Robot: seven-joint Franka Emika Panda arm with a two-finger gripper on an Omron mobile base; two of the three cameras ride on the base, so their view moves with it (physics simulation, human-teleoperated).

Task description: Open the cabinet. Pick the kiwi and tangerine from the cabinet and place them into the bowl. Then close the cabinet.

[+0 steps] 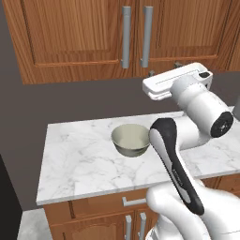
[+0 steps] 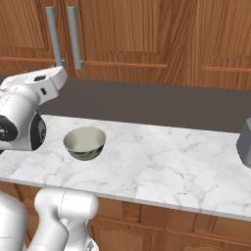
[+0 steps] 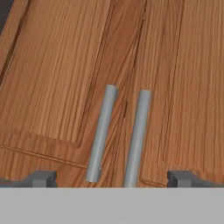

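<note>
The cabinet (image 1: 84, 37) is shut, both panelled doors meeting at the middle, so the kiwi and tangerine are hidden behind them and cannot be located. The gripper (image 3: 113, 177) has its jaws spread wide apart, holding nothing, and it looks up at the two vertical bar handles from below their lower ends. The main risk, as I judge it, is that the left handle (image 3: 101, 133) and the right handle (image 3: 137, 138) stand just beside each other: the spread jaws straddle both, so closing could catch the pair or pinch the wrong bar, and neither door would swing free. A grip taken at the very bottom tip could also slip off when pulling. A door swinging outward could strike the forearm (image 1: 204, 105), which sits near, below the cabinet's bottom edge. Beneath, the marble worktop (image 2: 162, 157) carries the bowl (image 1: 131, 139) toward its back edge, left of the arm, upright and empty. To the right of the bowl the worktop is bare up to a grey object (image 2: 245, 139) at the far right edge, too cropped to name.
</note>
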